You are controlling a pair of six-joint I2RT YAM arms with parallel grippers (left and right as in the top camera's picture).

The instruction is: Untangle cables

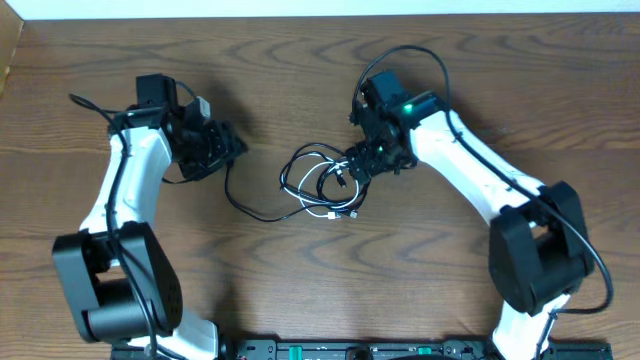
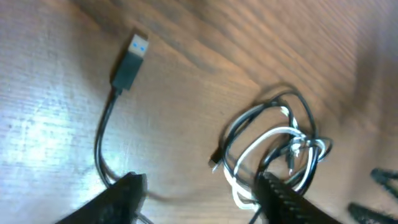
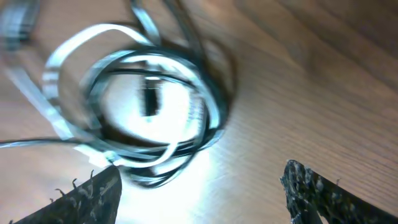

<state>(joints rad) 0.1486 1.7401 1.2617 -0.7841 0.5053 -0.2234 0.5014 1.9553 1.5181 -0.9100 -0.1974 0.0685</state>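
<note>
The cables [image 1: 322,185] lie coiled together, black and white, in the middle of the table [image 1: 300,70]; the right gripper [image 3: 199,183] hangs over them, jaws wide, holding nothing. The left gripper [image 2: 199,186] stands open too, with nothing between its jaws.

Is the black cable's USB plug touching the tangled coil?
Apart. The left wrist view shows the USB plug lying alone, with bare wood between it and the coil.

Left tool [image 2: 199,185], right tool [image 3: 202,174] (both agape)
</note>
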